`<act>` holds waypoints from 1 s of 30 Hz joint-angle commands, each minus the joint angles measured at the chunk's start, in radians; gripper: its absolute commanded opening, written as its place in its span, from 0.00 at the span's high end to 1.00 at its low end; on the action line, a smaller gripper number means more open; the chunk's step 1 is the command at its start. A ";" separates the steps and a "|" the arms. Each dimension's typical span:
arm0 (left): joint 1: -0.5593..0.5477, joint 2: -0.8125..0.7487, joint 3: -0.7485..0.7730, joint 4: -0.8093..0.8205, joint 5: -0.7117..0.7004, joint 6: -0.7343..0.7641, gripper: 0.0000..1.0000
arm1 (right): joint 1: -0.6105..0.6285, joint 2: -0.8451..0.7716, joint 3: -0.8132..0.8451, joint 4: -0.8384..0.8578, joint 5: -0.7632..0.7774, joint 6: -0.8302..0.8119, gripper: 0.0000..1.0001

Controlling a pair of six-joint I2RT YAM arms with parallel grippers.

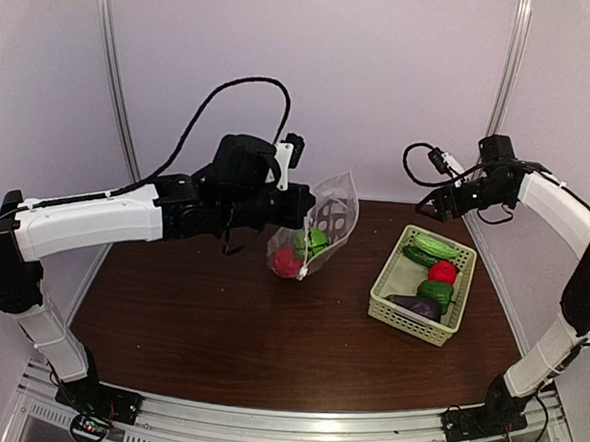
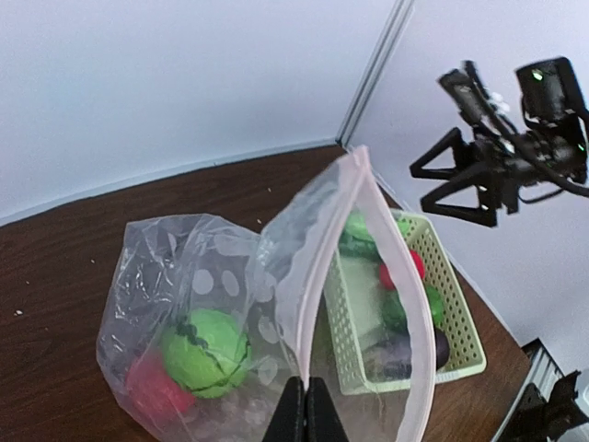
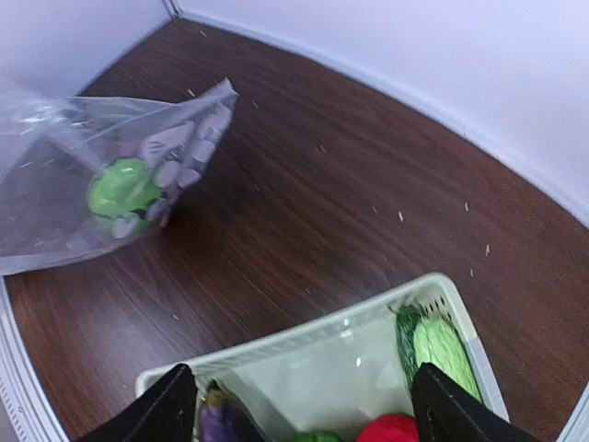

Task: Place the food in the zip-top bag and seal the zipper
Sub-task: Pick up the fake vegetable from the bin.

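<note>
My left gripper (image 1: pixel 306 207) is shut on the mouth edge of the clear speckled zip-top bag (image 1: pixel 320 228) and holds it up, mouth open toward the basket. In the left wrist view the fingers (image 2: pixel 305 416) pinch the pale zipper strip (image 2: pixel 317 276). A green round fruit (image 2: pixel 205 353) and a red one (image 2: pixel 155 391) lie inside the bag. My right gripper (image 1: pixel 438 205) is open and empty, hovering above the pale green basket (image 1: pixel 387 287). The basket holds a pale green vegetable (image 3: pixel 444 348), a red fruit (image 1: pixel 442 272), a green piece (image 1: pixel 435 292) and a purple piece (image 1: pixel 417 307).
The brown table (image 1: pixel 218 327) is bounded by white walls at the back and sides. The basket stands at the right side, next to the bag. The right arm shows in the left wrist view (image 2: pixel 502 161), above the basket.
</note>
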 commanded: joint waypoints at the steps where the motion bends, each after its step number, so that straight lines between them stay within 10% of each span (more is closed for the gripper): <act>1: -0.031 0.009 -0.041 0.041 0.081 0.026 1.00 | -0.024 0.087 0.021 -0.147 0.265 -0.169 0.22; 14: -0.031 0.018 -0.083 0.037 0.051 -0.015 1.00 | 0.042 0.122 -0.143 0.034 0.670 -0.400 0.48; 30: -0.030 0.015 -0.093 0.033 0.056 -0.034 1.00 | 0.071 0.256 -0.132 0.106 0.777 -0.420 0.52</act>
